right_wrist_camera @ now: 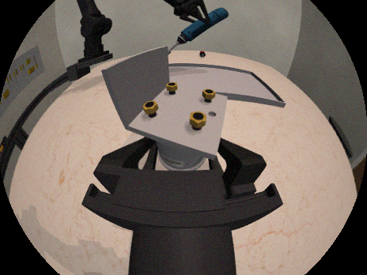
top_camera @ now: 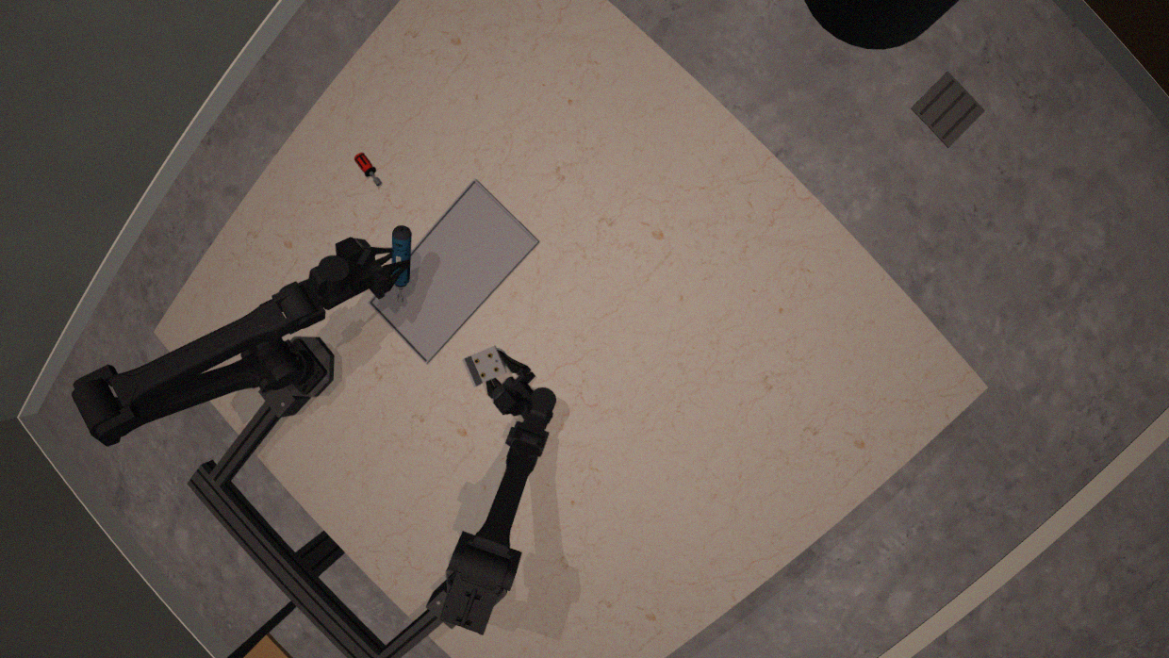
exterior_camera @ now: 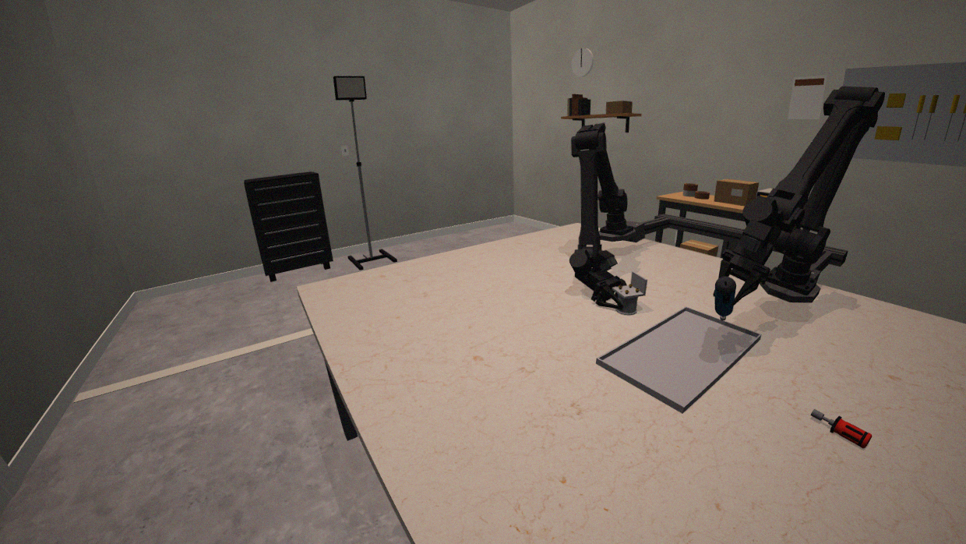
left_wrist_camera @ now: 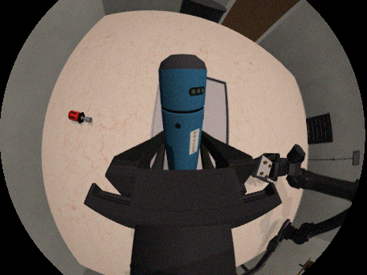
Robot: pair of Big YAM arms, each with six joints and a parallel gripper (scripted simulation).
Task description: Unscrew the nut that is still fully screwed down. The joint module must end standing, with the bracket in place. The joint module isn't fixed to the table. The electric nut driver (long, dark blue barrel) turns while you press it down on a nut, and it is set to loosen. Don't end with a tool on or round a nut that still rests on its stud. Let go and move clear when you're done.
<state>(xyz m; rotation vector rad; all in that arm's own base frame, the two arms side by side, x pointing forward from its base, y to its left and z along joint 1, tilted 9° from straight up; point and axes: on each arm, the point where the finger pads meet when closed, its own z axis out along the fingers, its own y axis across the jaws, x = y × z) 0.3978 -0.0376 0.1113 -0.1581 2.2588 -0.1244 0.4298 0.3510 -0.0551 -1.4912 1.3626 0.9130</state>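
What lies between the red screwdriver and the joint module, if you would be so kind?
The shallow grey tray lies between them, as the top view shows.

Upright bracket wall (right_wrist_camera: 138, 84) blocks 1 nut-plate side.
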